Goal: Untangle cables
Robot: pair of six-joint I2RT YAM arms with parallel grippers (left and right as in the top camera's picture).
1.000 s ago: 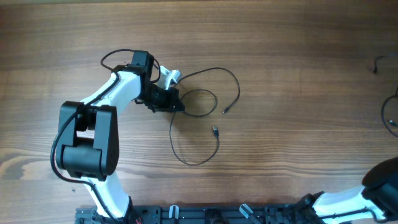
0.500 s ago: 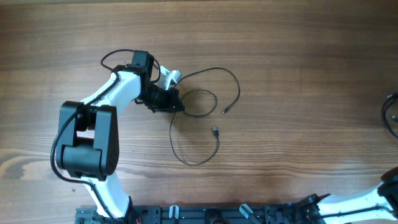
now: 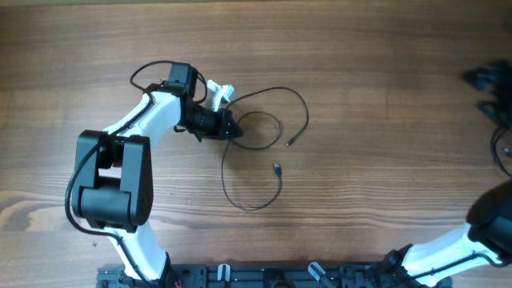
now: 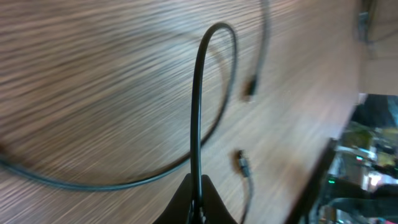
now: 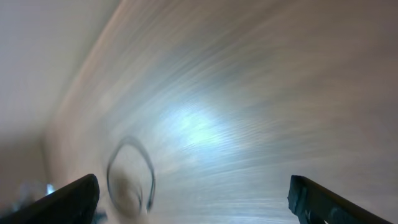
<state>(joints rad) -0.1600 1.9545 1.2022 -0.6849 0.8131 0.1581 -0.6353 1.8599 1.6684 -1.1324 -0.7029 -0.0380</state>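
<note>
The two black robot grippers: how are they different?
The left gripper is pinched shut on a thin black cable; the right gripper is wide open, holding nothing. The left gripper is by the loose loops; the right gripper is far off at the wooden table's right side. Both have dark fingers.

Left tool (image 3: 230, 128) turned slightly, tugging cable (image 3: 268, 120), right arm (image 3: 490, 228) swung down at table edge

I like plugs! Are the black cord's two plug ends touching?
No, on the thin black cable, one plug end lies well apart from the other.
</note>
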